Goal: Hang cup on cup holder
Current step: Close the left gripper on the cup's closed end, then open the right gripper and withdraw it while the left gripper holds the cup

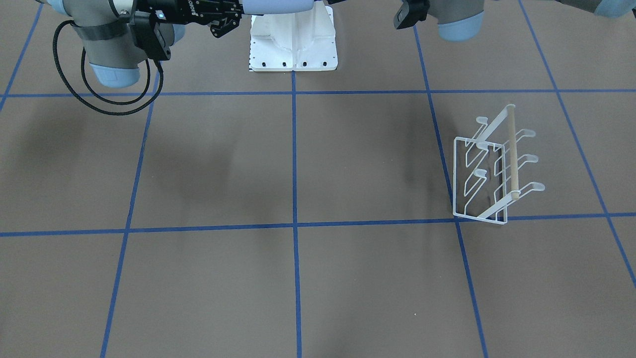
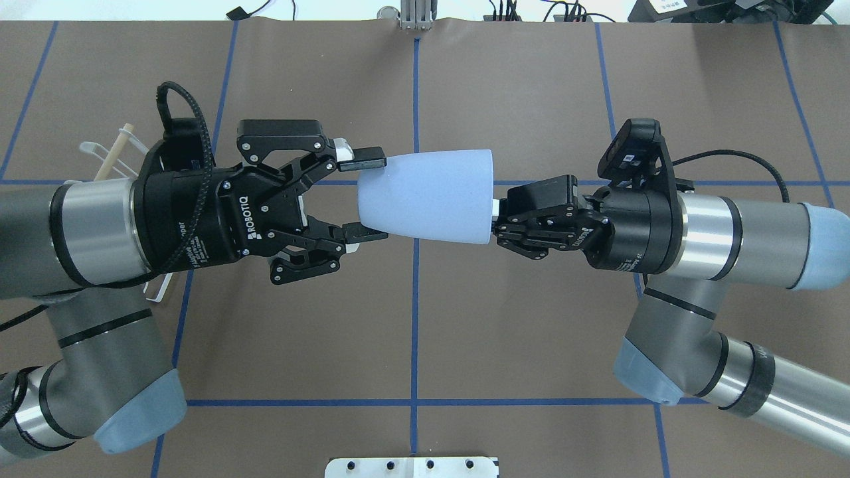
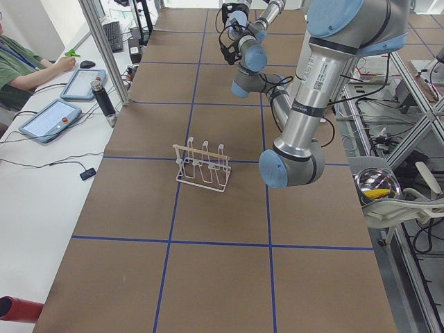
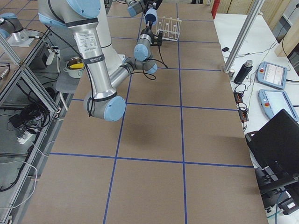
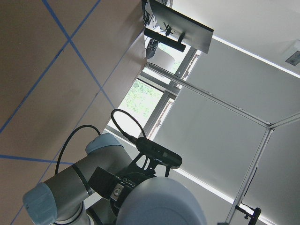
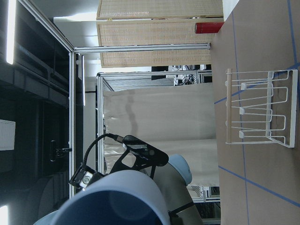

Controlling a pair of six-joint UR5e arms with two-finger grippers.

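The cup (image 2: 431,196) lay on its side in the air above the table (image 1: 348,278), between both hands. The right hand (image 2: 497,216) was pinched narrow on its wide rim. The left hand (image 2: 374,196) was spread wide round the narrow base, pads at its sides; whether they gripped could not be told. The cup holder (image 1: 497,169) stood on the table, well apart

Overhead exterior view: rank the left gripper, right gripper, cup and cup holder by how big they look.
1. left gripper, clearly largest.
2. right gripper.
3. cup.
4. cup holder: smallest, but only a corner shows past the left arm, and it sits lower, farther from the camera.
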